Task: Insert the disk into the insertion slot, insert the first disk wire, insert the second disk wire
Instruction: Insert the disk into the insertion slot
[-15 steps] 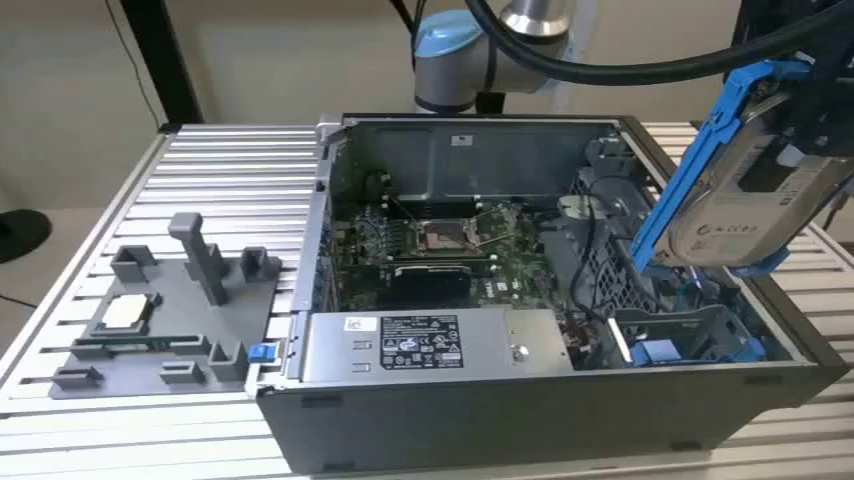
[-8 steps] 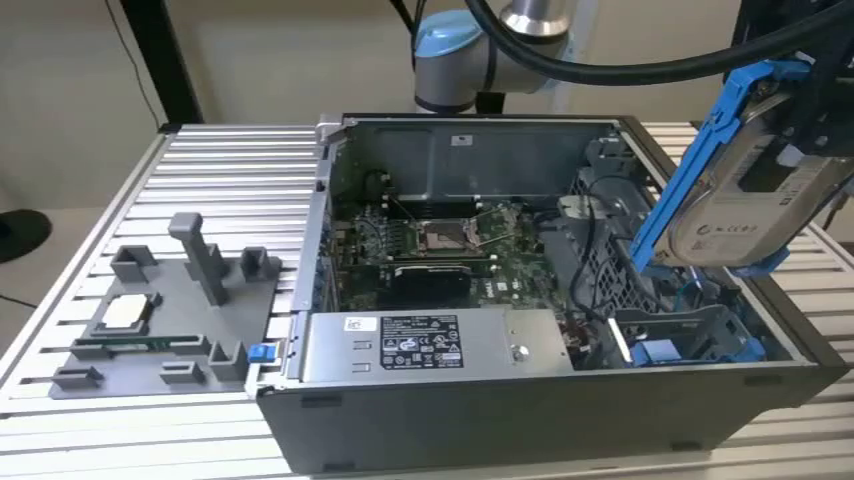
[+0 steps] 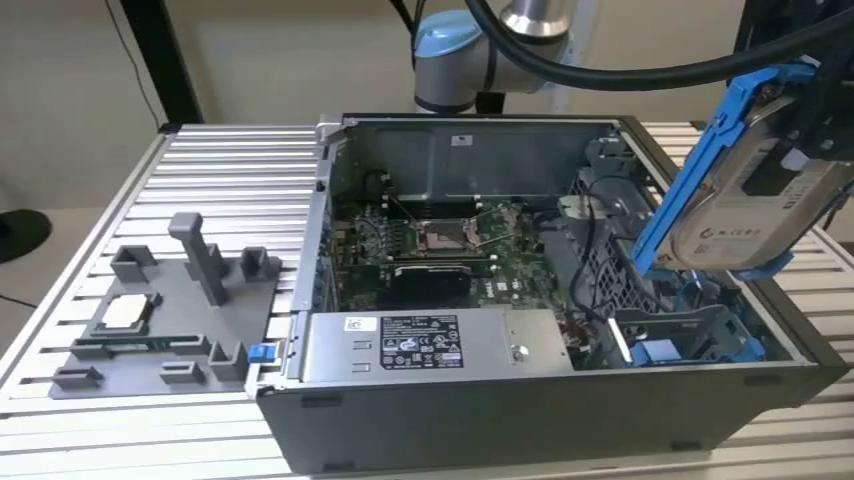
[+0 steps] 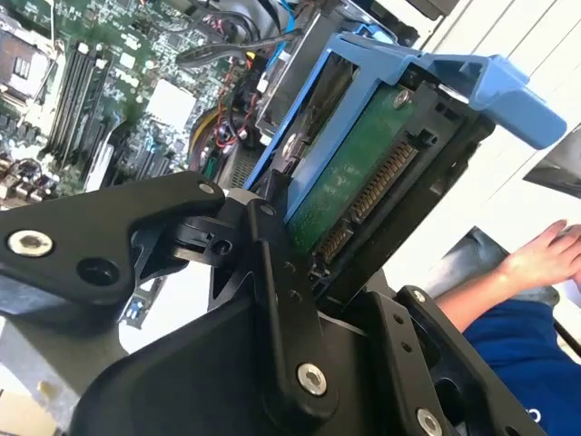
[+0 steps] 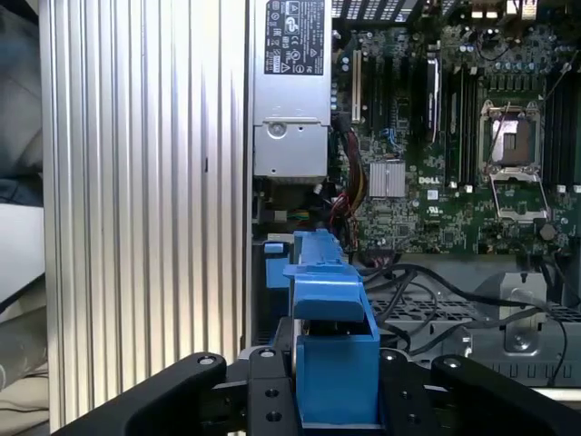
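Note:
The disk [image 3: 747, 215], a silver-grey drive with a white label in a bright blue carrier frame [image 3: 694, 170], hangs tilted on edge above the case's corner at the exterior view's right. My gripper [image 3: 790, 160] is shut on it from above. In the second wrist view the disk's green circuit board [image 4: 354, 182] and blue frame [image 4: 454, 73] sit between my black fingers [image 4: 272, 263]. In the first wrist view the frame [image 5: 331, 336] is clamped in my gripper [image 5: 336, 391]. The insertion slot [image 3: 681, 335], a grey bay with blue fittings, lies below the disk. Which of the loose cables [image 5: 436, 291] beside it are the disk wires, I cannot tell.
The open case holds a motherboard with a CPU socket [image 3: 447, 237] and a labelled power supply box [image 3: 427, 345]. A grey fixture tray [image 3: 160, 320] sits on the ribbed table [image 3: 227, 180] at the exterior view's left. A person's hand [image 4: 545, 254] rests beyond the case.

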`<state>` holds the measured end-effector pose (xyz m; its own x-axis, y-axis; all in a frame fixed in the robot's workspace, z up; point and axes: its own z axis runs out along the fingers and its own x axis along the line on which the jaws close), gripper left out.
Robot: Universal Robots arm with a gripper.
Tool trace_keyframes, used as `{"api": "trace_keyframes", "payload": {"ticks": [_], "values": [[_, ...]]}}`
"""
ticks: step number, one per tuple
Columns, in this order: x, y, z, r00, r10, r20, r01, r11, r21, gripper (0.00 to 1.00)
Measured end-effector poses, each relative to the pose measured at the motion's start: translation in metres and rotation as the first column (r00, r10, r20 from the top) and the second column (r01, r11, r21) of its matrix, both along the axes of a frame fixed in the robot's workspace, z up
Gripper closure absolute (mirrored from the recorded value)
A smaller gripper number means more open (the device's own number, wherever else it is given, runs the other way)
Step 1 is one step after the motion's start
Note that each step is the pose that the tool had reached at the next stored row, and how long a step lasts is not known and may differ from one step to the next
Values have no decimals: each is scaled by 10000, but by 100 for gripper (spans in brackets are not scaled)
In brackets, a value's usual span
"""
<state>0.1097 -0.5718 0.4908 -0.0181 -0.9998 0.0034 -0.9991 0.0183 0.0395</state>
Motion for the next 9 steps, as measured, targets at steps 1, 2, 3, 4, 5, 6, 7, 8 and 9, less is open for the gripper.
{"api": "trace_keyframes", "payload": {"ticks": [1,2,3,4,5,6,7,8,9], "values": [[1,-15,-1,10000,0,-4,0,10000,1,100],[2,-27,-2,10000,1,-8,-1,10000,0,100],[5,-39,-3,10000,1,-14,-1,10000,0,100],[10,-50,-5,10000,1,-21,-1,10000,0,100],[15,-59,-8,10000,0,-27,0,10000,1,100],[21,-64,-15,10000,1,-31,-1,10000,3,100],[28,-64,-28,10000,1,-32,-1,10000,2,100],[36,-64,-44,10000,1,-33,-1,10000,-1,100],[46,-65,-64,10000,0,-35,0,10000,1,100]]}}
